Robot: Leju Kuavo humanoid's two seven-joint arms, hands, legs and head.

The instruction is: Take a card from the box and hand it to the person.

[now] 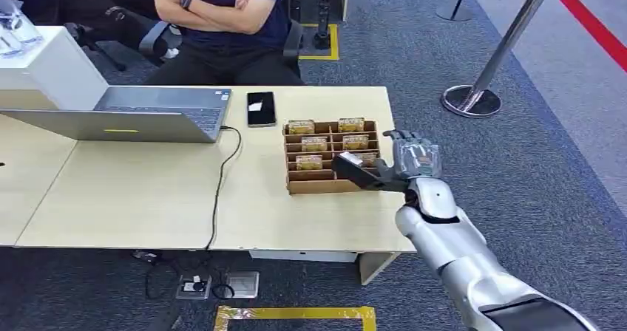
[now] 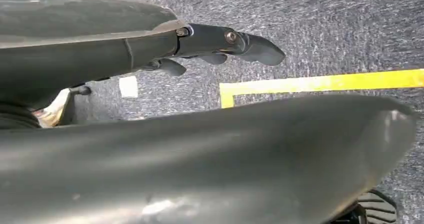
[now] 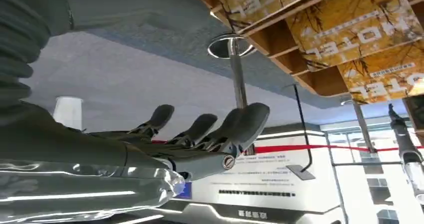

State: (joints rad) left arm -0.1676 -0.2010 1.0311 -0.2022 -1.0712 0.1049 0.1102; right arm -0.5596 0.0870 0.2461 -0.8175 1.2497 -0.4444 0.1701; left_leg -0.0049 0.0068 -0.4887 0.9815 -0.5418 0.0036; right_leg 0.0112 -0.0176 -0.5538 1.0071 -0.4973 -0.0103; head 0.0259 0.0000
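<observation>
A brown cardboard box (image 1: 325, 187) with several compartments stands on the right part of the wooden table (image 1: 133, 198). Yellow cards (image 1: 313, 143) stand upright in its slots, seen close in the right wrist view as cards (image 3: 350, 24) with printed text. My right hand (image 1: 410, 161) hovers at the box's right side with fingers spread and nothing in it; its dark thumb reaches over the box's front right corner. Its fingers (image 3: 200, 131) are stretched out beside the cards. My left hand (image 2: 220, 46) hangs over the carpet, holding nothing. A person (image 1: 222, 13) sits behind the table with arms crossed.
An open laptop (image 1: 140, 113) sits at the back left, with a black cable (image 1: 222, 176) running to the table's front edge. A phone (image 1: 261, 108) lies beside the box. A stanchion base (image 1: 473, 98) stands on the carpet to the right.
</observation>
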